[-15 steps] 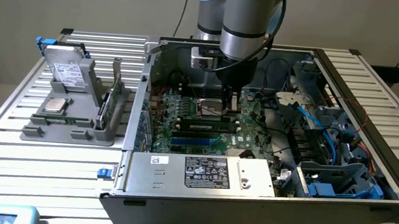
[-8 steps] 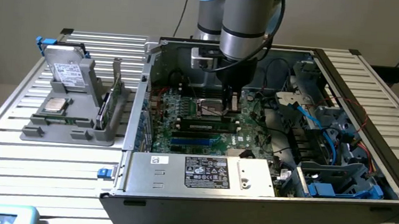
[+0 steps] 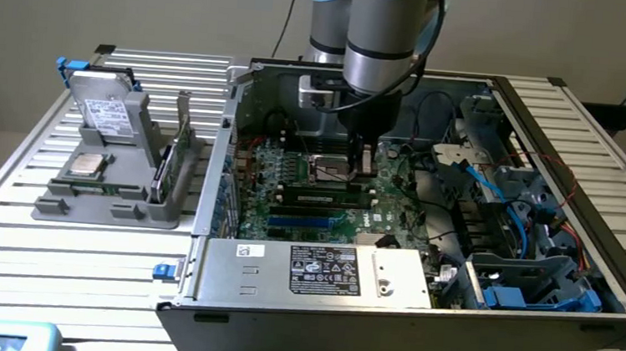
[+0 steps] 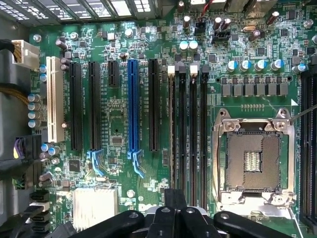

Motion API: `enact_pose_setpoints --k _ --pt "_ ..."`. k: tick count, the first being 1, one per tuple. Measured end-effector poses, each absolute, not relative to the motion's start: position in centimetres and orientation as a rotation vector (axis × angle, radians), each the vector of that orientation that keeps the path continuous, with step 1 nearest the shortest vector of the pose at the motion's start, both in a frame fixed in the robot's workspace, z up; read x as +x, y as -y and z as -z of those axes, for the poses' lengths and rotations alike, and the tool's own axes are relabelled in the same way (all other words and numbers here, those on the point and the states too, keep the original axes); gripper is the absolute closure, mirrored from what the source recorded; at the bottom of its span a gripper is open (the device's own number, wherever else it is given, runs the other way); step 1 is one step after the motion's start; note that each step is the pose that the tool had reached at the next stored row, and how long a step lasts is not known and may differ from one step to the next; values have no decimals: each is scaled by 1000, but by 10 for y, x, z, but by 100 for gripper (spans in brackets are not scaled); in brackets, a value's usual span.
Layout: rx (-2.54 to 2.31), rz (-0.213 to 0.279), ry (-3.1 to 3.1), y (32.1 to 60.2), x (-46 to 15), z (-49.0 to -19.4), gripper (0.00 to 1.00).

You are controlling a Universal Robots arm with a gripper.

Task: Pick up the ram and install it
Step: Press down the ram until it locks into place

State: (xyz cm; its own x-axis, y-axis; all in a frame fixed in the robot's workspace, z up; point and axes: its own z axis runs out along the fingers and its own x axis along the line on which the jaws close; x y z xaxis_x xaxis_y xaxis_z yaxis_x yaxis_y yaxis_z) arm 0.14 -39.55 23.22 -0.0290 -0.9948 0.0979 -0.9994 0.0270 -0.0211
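Observation:
The ram (image 3: 314, 199), a long dark stick with a small white label, stands on edge in the memory slots of the green motherboard (image 3: 290, 174) inside the open computer case. My gripper (image 3: 364, 164) hangs just above the board, behind the ram and next to the empty processor socket (image 3: 330, 170). Its fingers are shut with nothing between them. In the wrist view the gripper (image 4: 174, 201) looks straight down on the row of black memory slots (image 4: 188, 139), with the processor socket (image 4: 252, 158) beside them. Whether a stick sits in one of those slots I cannot tell from above.
A grey tray (image 3: 109, 206) on the slatted table at the exterior view's left holds a hard drive (image 3: 106, 113), a silver processor chip (image 3: 90, 165) and an upright green card (image 3: 181, 144). Cables and blue drive bays (image 3: 528, 285) crowd the case's right side. The power supply (image 3: 317, 270) sits in front.

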Motion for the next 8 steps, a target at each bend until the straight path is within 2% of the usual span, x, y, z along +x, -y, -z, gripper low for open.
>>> enact_pose_setpoints --k 8 --pt "2149 -131 2210 394 1 -231 89"
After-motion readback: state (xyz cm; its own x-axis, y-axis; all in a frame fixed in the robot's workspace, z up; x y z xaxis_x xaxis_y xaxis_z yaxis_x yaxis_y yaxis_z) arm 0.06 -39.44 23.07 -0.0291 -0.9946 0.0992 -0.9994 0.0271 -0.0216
